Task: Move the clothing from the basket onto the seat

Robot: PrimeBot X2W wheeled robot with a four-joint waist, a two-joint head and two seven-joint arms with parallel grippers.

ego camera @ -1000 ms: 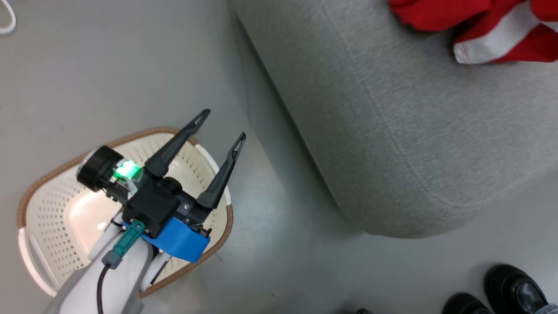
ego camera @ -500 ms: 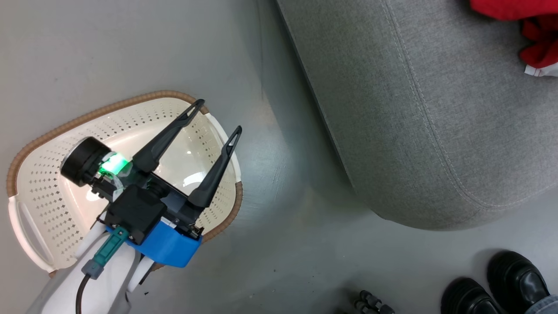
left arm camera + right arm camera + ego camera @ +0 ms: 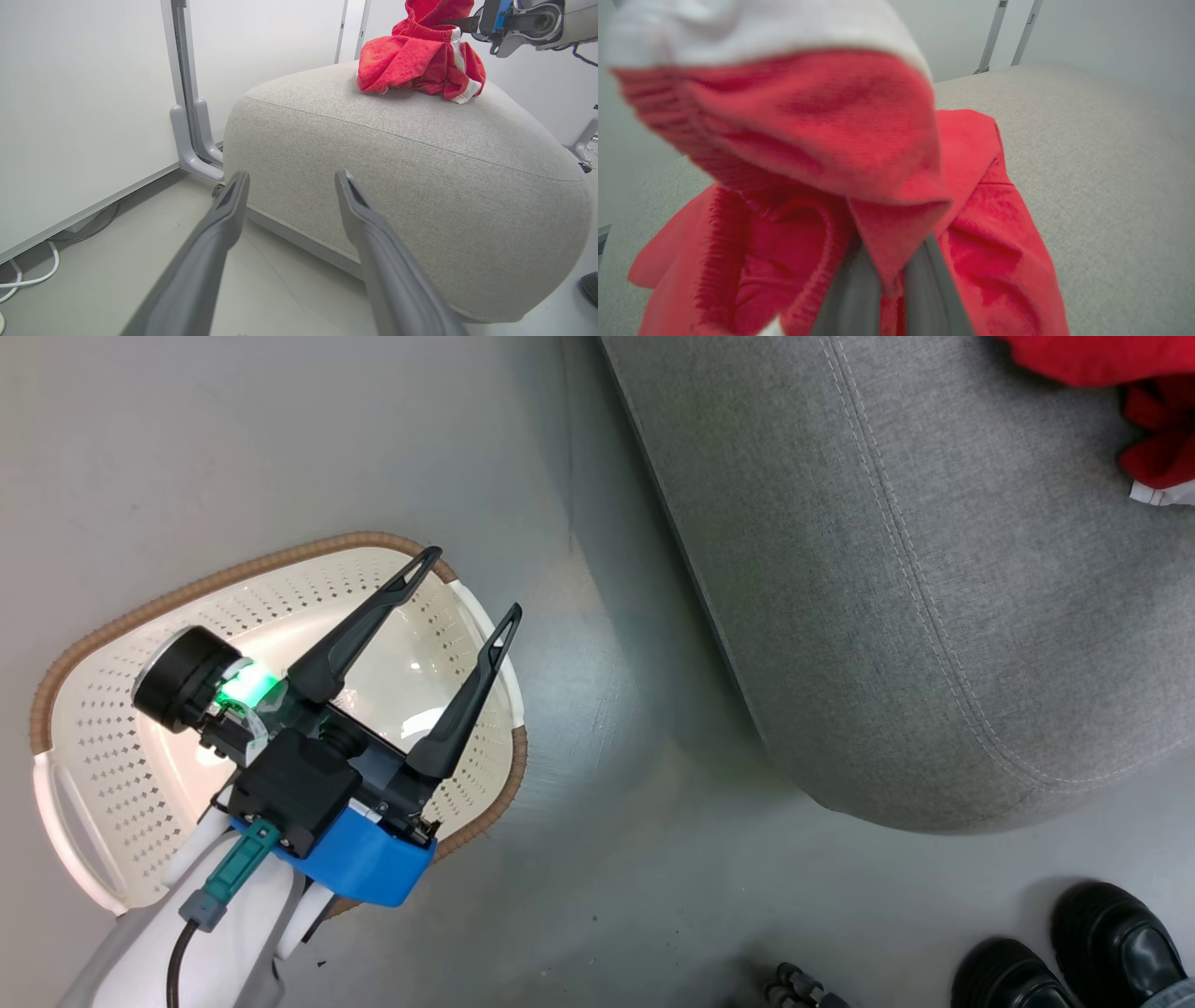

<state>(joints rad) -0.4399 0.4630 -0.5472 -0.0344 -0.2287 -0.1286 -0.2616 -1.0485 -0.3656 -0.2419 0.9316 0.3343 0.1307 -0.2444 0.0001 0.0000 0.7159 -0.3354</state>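
The cream basket [image 3: 93, 784] with its brown rim stands on the floor at the left of the head view, and the part of its inside that shows holds nothing. My left gripper [image 3: 472, 582] hangs open over its right side, nothing between the fingers. From the left wrist, the open left gripper [image 3: 292, 175] faces the grey seat [image 3: 397, 186]. Red clothing [image 3: 411, 60] is heaped on the seat's top. My right gripper [image 3: 467, 22] is shut on its upper fold. In the right wrist view the right gripper [image 3: 887, 280] pinches red clothing [image 3: 808, 140] above the seat [image 3: 1087, 163].
A person's black shoes [image 3: 1074, 961] stand on the floor by the seat's near corner. A strip of grey floor [image 3: 607, 803] separates basket and seat. White wall panels with a metal post [image 3: 187, 93] and a white cable [image 3: 28, 280] lie behind the seat.
The head camera has shifted, so less of the red clothing shows at the top right. My left gripper stays open over the basket.
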